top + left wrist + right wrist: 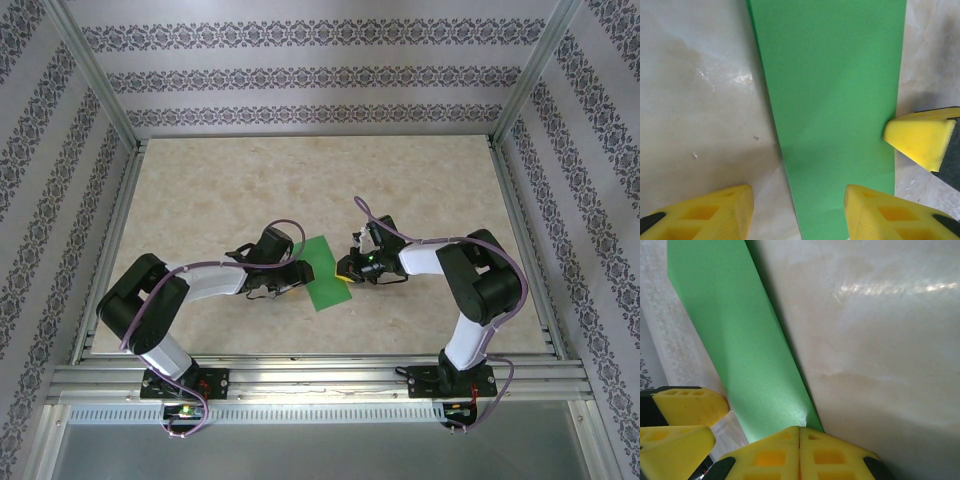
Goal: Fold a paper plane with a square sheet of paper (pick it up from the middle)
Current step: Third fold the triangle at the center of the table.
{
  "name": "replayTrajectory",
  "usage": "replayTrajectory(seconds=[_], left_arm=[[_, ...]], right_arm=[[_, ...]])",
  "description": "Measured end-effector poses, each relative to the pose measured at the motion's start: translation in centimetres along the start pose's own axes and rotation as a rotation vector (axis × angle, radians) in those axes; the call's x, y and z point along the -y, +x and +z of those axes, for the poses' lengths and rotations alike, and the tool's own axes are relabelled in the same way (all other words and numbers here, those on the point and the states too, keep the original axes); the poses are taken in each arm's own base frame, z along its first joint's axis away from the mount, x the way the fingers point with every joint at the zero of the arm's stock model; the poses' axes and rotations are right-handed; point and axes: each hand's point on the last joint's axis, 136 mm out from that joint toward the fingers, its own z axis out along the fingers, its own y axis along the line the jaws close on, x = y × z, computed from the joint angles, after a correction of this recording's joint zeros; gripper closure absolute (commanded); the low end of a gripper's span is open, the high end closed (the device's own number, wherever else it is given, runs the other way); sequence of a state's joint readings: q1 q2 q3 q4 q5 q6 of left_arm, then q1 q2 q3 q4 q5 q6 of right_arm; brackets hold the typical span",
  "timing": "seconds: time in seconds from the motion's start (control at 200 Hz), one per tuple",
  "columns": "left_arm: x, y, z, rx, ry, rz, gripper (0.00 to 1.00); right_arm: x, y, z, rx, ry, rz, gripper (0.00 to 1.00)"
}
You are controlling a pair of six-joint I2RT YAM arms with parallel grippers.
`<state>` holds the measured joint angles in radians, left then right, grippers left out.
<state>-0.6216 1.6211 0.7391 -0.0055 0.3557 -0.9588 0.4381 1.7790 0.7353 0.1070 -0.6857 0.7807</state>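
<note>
Top external view is showing the square sheet of paper (326,272) lying on the worktop (420,200), apparently folded narrower; right claw (799,430) is pinching its edge, left claw (797,194) is standing spread over it; nose folds are waiting.

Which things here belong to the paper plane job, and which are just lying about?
For the job:
- green paper
- left gripper, open over the paper's edge
- right gripper, shut on the paper's edge

Just surroundings:
- marbled table
- patterned walls
- metal frame
</note>
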Motion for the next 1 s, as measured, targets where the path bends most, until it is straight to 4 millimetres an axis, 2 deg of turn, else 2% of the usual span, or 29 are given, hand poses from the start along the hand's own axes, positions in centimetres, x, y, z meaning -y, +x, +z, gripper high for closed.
replayTrajectory(seconds=[0.37,0.714,0.999], left_arm=[[-0.4,-0.19,0.19,-0.01,0.0,-0.075,0.61],[-0.49,-0.26,0.1,-0.003,-0.007,-0.078,0.61],[-0.25,-0.53,0.14,0.009,0.003,-0.072,0.66]], right_arm=[[-0.04,-0.04,-0.01,0.009,-0.009,0.008,0.92],[-0.07,-0.03,-0.01,0.013,-0.014,0.01,0.94],[-0.07,-0.04,-0.02,0.016,-0.017,0.008,0.94]])
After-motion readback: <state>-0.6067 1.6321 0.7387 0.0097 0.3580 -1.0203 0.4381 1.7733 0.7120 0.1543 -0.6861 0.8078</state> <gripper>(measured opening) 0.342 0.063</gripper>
